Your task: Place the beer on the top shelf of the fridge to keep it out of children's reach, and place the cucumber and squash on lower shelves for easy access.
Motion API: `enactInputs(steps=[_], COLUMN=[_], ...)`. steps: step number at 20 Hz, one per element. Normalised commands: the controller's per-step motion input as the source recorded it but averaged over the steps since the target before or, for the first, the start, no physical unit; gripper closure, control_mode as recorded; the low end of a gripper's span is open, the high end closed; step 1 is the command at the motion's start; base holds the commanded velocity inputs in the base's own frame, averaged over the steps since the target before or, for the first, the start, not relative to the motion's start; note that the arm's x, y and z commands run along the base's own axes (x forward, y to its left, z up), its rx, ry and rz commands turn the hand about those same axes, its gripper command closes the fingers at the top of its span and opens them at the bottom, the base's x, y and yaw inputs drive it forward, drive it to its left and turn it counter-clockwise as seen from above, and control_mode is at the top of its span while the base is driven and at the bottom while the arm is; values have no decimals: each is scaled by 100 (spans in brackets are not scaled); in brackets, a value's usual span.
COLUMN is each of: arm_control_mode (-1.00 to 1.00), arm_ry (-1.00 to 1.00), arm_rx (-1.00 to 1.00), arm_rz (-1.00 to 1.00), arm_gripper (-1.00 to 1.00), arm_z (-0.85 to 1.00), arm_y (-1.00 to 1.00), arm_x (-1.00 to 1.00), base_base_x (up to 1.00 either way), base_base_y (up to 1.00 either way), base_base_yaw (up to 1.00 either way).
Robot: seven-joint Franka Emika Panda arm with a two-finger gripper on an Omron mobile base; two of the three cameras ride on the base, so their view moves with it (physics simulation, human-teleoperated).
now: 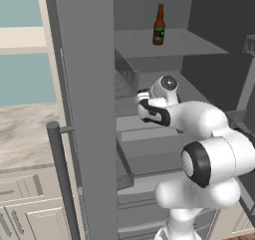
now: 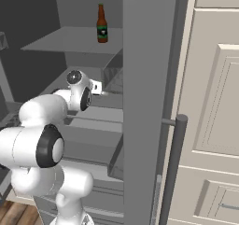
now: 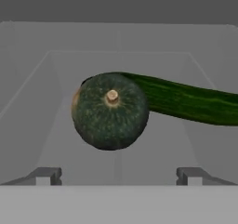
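Your gripper [image 3: 119, 179] faces squash [image 3: 110, 111], cucumber [image 3: 186, 100] touching behind it, blocking bin middle and right. Bare floor left of squash. Top shelf [image 1: 189, 42]: beer [image 1: 159, 25] near the middle, rest free.

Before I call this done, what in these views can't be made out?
- Cucumber: far end cut off by the hand view's right edge; near end hidden behind the squash.
- Which shelf those two lie on: base views blocked by the arm.
- Beer label: too small.
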Motion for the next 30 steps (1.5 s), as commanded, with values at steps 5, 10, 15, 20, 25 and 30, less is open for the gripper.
enactInputs(steps=[5,10,15,20,25,30], arm_control_mode=[-100,-100,-100,-100,-100,-100], arm_ry=[-5,0,-1,-1,0,0], arm_rx=[0,0,0,0,0,0], arm_rz=[-3,-4,-4,-4,-3,0], arm_gripper=[-100,-100,-100,-100,-100,-100], arm_z=[29,26,49,64,50,14], arm_y=[0,-1,-2,-7,-5,-4], arm_x=[-64,-74,-67,-65,-72,-78], base_base_x=[0,0,0,0,0,0], base_base_y=[0,0,0,0,0,0], base_base_yaw=[0,0,0,0,0,0])
